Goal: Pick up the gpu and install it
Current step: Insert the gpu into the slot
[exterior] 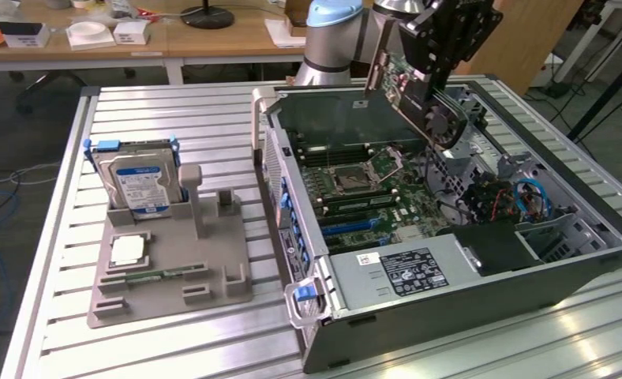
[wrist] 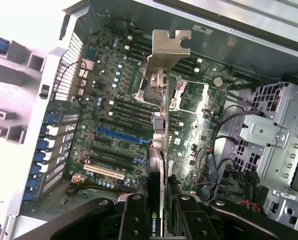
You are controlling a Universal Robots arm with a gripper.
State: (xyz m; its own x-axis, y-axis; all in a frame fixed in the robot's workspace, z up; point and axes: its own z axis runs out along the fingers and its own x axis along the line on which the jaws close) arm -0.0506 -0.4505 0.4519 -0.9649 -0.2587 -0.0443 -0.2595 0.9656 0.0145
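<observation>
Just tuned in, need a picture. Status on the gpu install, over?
Gripper shut on the gpu. Card held upright in the air over the open case, not seated in any slot. No obstruction seen above the motherboard.

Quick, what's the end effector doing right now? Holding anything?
End effector: closed on the gpu, holding it on edge above the open computer case.
</observation>
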